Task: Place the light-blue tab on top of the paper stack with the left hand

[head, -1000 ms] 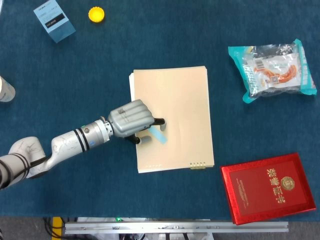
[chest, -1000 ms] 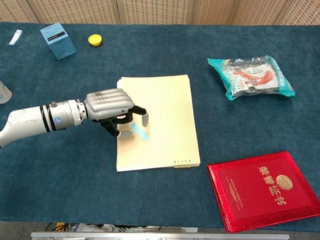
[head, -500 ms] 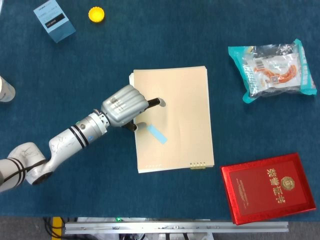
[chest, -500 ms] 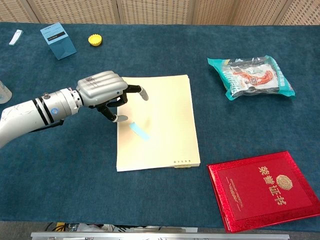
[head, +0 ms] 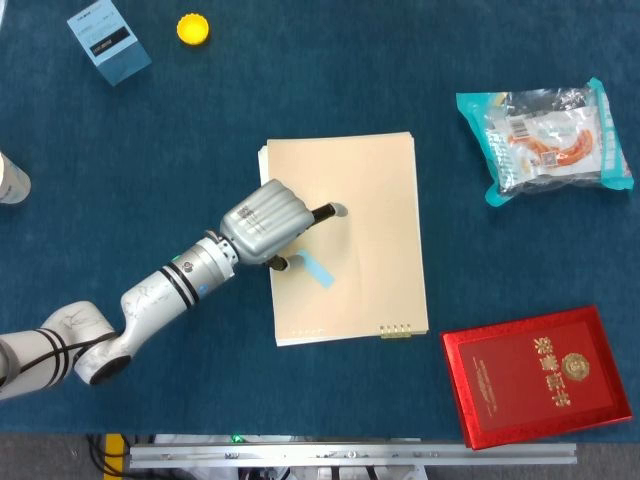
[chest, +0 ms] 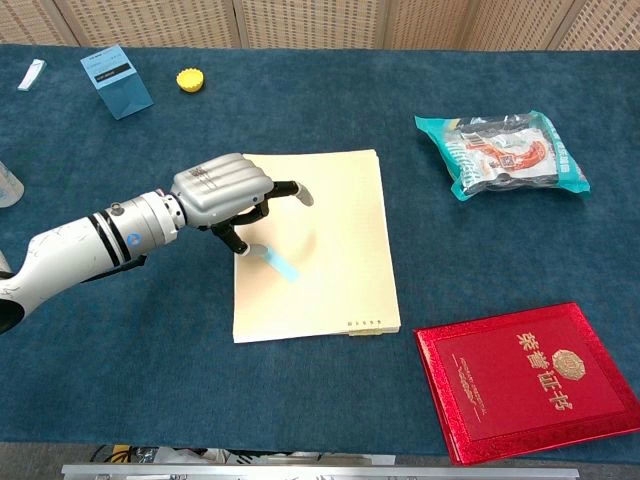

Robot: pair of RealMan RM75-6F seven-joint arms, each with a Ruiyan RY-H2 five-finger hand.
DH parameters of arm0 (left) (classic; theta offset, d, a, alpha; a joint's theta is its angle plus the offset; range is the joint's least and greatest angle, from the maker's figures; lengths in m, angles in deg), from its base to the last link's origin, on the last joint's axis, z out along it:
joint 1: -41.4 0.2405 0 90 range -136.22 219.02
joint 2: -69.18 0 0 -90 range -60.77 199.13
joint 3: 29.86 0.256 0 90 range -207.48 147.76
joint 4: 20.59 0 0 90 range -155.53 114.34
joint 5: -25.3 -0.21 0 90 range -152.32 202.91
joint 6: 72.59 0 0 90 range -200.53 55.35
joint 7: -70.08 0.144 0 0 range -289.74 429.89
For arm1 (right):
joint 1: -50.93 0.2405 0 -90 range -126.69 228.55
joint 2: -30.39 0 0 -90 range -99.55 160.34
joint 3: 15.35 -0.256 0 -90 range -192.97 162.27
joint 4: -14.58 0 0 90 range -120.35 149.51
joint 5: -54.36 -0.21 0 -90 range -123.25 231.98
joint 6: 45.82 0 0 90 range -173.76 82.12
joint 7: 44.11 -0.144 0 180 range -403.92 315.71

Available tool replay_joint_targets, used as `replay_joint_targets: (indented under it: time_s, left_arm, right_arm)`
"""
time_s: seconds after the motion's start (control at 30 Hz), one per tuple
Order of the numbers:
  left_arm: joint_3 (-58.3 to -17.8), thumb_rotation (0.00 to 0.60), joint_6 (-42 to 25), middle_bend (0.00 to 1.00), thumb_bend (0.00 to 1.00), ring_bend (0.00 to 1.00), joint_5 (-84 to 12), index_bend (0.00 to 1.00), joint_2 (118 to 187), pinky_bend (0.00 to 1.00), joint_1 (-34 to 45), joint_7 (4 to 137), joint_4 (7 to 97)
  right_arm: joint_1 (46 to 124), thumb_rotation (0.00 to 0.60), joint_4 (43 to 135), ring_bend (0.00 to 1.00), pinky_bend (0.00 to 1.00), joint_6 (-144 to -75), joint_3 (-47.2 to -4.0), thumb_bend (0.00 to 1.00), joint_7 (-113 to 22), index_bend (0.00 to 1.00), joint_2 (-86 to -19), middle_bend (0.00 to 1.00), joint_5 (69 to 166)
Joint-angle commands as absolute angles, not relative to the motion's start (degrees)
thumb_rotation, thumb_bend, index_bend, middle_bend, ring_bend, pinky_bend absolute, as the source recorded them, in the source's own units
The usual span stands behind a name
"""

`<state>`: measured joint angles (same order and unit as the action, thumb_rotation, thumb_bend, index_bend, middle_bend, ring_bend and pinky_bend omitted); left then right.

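Light-blue tab (head: pixel 317 270) lay flat on paper stack (head: pixel 370 200), near its left edge. My left hand (head: pixel 263 222) hovered just beside tab, fingers apart, holding nothing. Right hand out of view. Red booklet (head: pixel 540 374) sat on counter (head: pixel 200 120) at lower right.

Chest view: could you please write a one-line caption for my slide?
Left hand hovers over the paper stack, where the light-blue tab lies flat.
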<state>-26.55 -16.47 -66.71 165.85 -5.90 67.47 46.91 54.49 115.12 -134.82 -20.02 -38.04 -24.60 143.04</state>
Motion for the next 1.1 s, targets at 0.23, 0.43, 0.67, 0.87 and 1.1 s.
replay_joint_targets:
  time_s: [0.23,0.43,0.67,0.87,1.1]
  left_arm:
    - [-27.6,0.6,-18.8,0.9,0.2,0.95,-64.8,0.21,166.9,0.93,-5.8,68.7,45.6]
    - [-27.8,0.6,-20.2,0.9,0.2,0.95,-64.0,0.21,166.7,0.93,-5.7,68.3,44.9]
    - [-28.2,0.6,-21.0,0.9,0.2,0.95,-63.7,0.21,167.0,0.93,-5.9,68.0,44.2]
    - [-28.3,0.6,-22.7,0.9,0.2,0.96,-63.0,0.21,167.1,0.93,-6.1,68.5,44.3]
    - [-28.7,0.6,-23.1,0.9,0.2,0.96,-62.4,0.21,167.5,0.93,-6.0,68.9,44.0]
  right_arm:
    - [54.2,0.6,114.6,0.43,0.51,-135.0,-20.1,0.21,-38.6,0.24,-24.5,0.38,142.7]
    - [54.3,0.6,114.5,0.43,0.51,-134.8,-20.2,0.21,-38.5,0.24,-24.7,0.38,142.7]
    - [54.3,0.6,114.5,0.43,0.51,-134.8,-20.2,0.21,-38.3,0.24,-24.8,0.38,142.6]
    - [54.1,0.6,114.4,0.43,0.51,-135.0,-20.1,0.21,-38.6,0.24,-24.8,0.38,142.5]
    - [53.9,0.6,114.1,0.43,0.51,-135.1,-20.2,0.21,-38.9,0.24,-24.7,0.38,142.3]
